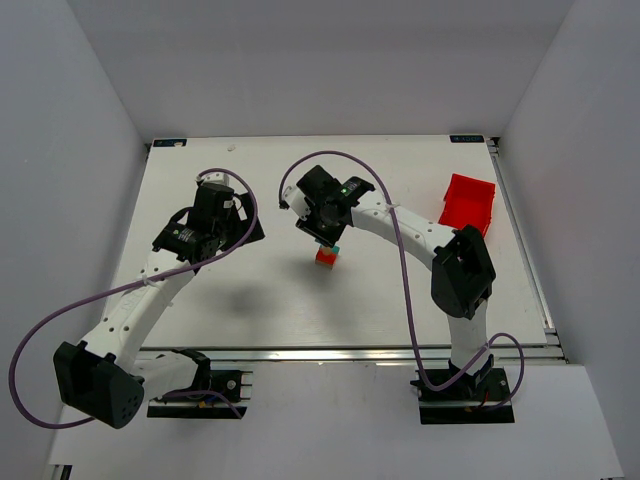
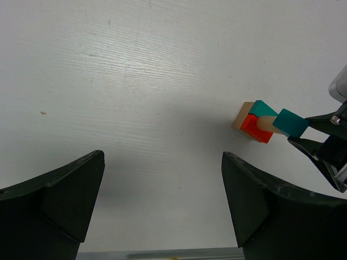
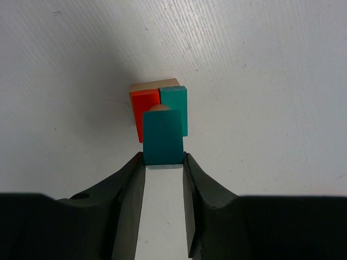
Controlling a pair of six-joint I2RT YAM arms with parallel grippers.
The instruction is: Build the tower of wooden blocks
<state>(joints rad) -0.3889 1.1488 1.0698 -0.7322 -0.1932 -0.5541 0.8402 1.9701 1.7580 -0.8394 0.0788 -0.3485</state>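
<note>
My right gripper point(image 3: 162, 158) is clamped on a teal block point(image 3: 162, 135), right over the wood block tower point(image 1: 326, 257) at centre of the top view. The tower has a tan cube point(image 3: 154, 84) underneath, with a red block point(image 3: 145, 105) and a teal piece point(image 3: 174, 105) side by side. My left gripper point(image 2: 161, 162) is spread wide, holding nothing, above the table point(image 2: 135, 65).

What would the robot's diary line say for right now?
right claw: shut on teal block, at wood block tower | left claw: open, empty, off to the side | block not yet released
</note>
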